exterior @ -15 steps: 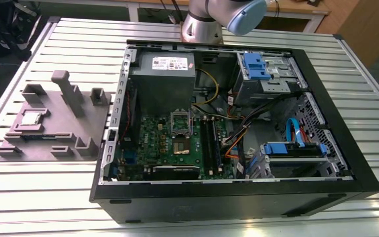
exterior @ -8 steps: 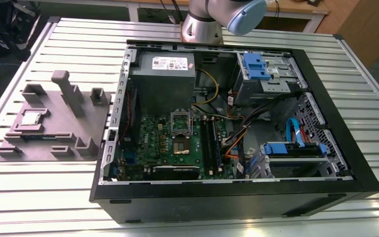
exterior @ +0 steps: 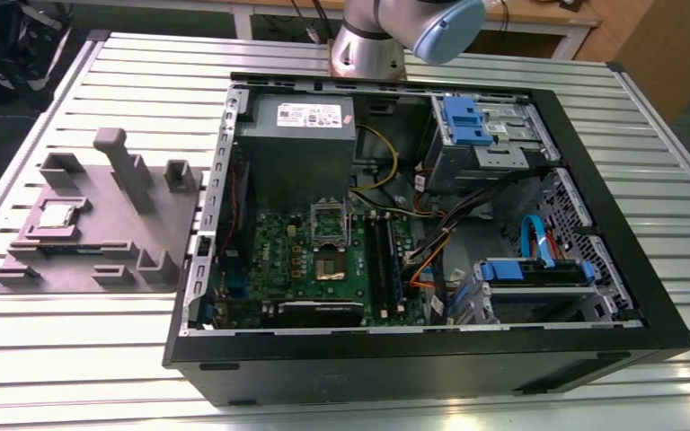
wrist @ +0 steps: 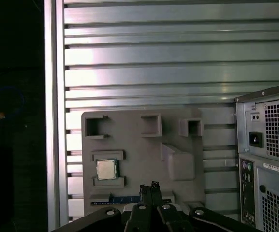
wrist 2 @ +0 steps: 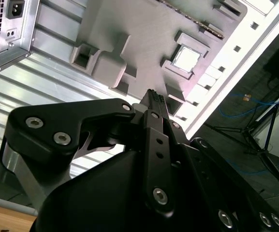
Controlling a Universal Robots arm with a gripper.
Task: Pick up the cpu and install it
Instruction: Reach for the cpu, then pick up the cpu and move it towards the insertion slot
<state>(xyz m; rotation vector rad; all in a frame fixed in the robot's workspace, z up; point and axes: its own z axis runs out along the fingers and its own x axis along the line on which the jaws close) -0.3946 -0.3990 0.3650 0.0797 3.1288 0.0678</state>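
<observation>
Jaws read to me as pressed together with nothing between them: in both wrist views the gripper point(wrist 2: 154, 96) point(wrist: 150, 186) shows black, bolted linkages narrowing to a ridged tip, held clear above the grey fixture plate point(exterior: 105, 241) point(wrist 2: 144, 29) point(wrist: 144, 145). I see the cpu point(exterior: 57, 215) point(wrist 2: 186, 59) point(wrist: 106, 169), a small flat square with a dull silvery top, lying flat in a raised pocket of that matte, blocky plate, apart from the tip. The plate sits on the ribbed aluminium table point(exterior: 82, 359), on the exterior view's left of the open black computer case point(exterior: 441, 368), whose green board point(exterior: 309, 260) lies flat inside.
</observation>
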